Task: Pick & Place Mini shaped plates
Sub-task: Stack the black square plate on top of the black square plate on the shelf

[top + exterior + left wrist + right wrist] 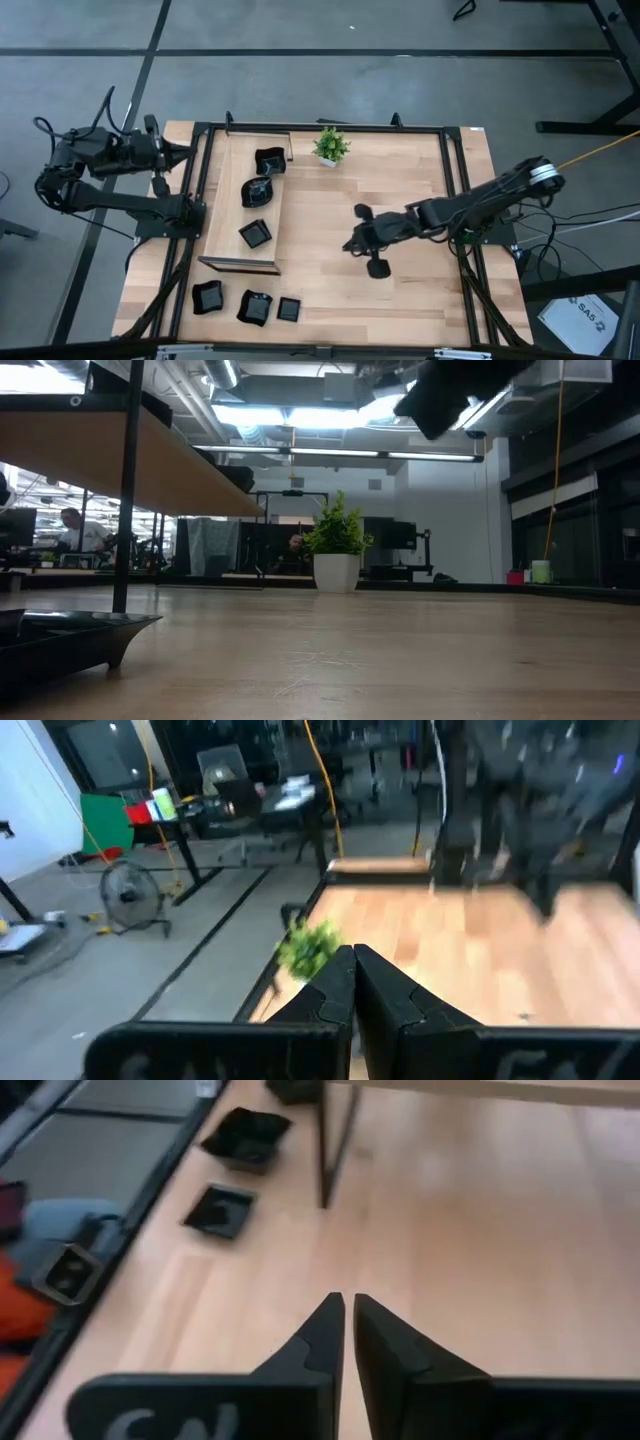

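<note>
Both dark arms dominate the high view: the left gripper (185, 152) closed and moving high above the table's left side, the right gripper (352, 243) over bare wood, empty. Glossy black mini shaped plates (257, 233) lie on the raised wooden shelf (282, 215) and at the near edge (289, 309).

Low view — one plate's rim (70, 635) sits close.

Right wrist view — fingers (322, 1338) barely parted, plates (222, 1211) well apart; a slippery rim could escape so narrow a gap.

The wooden table (400, 290) bears black plates (247, 304), a raised shelf (285, 215) and a potted plant (330, 146).
</note>
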